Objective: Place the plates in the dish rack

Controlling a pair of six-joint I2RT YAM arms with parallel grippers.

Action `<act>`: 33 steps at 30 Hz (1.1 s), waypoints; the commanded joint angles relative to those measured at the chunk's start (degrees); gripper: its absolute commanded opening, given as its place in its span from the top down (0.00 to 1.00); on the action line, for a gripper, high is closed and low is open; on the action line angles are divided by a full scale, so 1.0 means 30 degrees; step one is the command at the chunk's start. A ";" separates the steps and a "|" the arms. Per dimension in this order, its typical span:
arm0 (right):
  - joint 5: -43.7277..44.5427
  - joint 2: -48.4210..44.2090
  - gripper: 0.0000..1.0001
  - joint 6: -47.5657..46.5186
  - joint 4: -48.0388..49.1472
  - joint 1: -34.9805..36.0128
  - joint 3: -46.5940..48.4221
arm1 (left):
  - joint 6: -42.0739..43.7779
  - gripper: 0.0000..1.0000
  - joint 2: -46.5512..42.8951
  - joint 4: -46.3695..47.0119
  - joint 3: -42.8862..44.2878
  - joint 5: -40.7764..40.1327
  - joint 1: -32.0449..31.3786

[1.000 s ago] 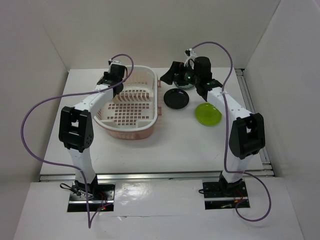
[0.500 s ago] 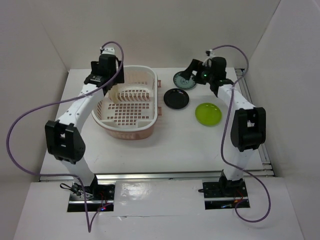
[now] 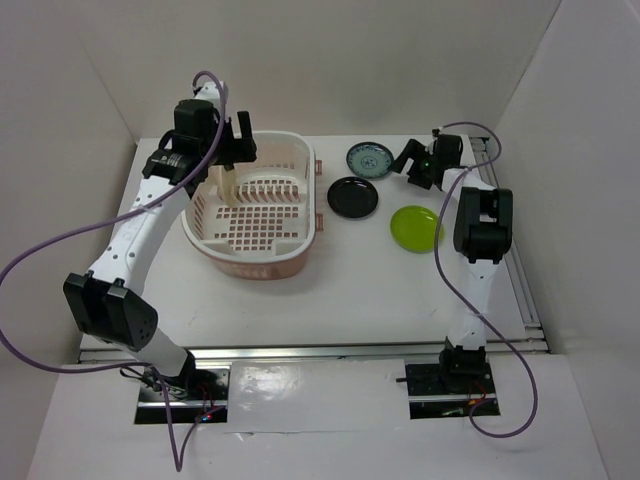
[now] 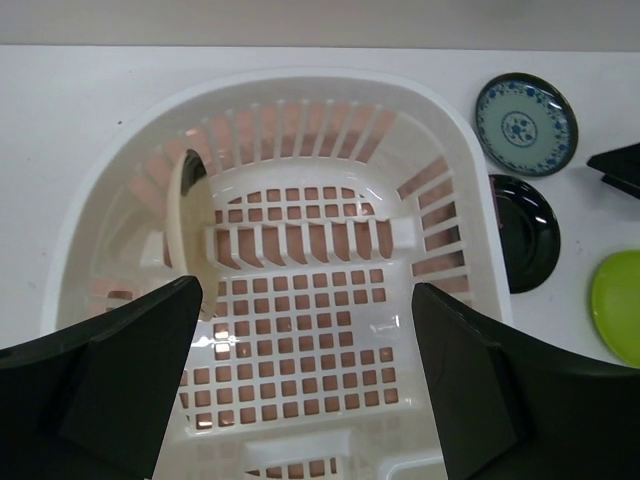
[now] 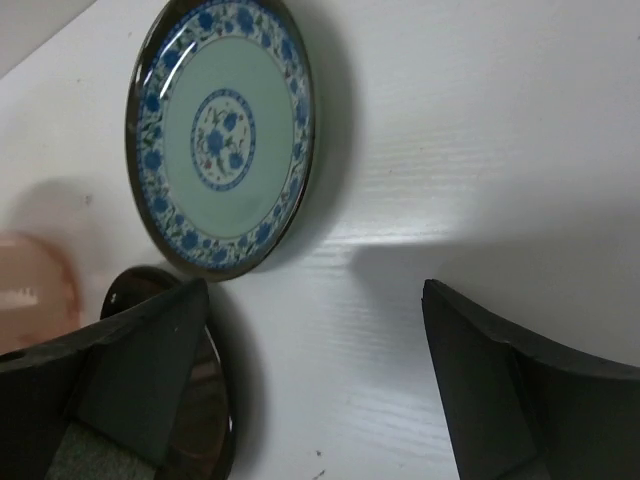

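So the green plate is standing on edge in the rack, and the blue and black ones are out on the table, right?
Not quite: the plate standing on edge in the rack is the cream plate. The green plate lies on the table with the blue plate and black plate. The left wrist view shows it.

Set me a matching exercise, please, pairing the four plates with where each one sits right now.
Things:
1. cream plate
2. patterned plate
3. black plate
4. lime plate

Places:
A. flat on the table, nearest the dish rack
B. standing on edge inside the dish rack
C. flat on the table, farthest right
D. flat on the table, farthest back

Pairs: 1-B, 2-D, 3-A, 4-C
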 commanded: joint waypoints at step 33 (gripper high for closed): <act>0.0284 0.5156 0.56 0.3694 -0.0620 0.0816 0.3507 | -0.1132 0.00 -0.1808 -0.1851 0.1350 0.3103 0.0024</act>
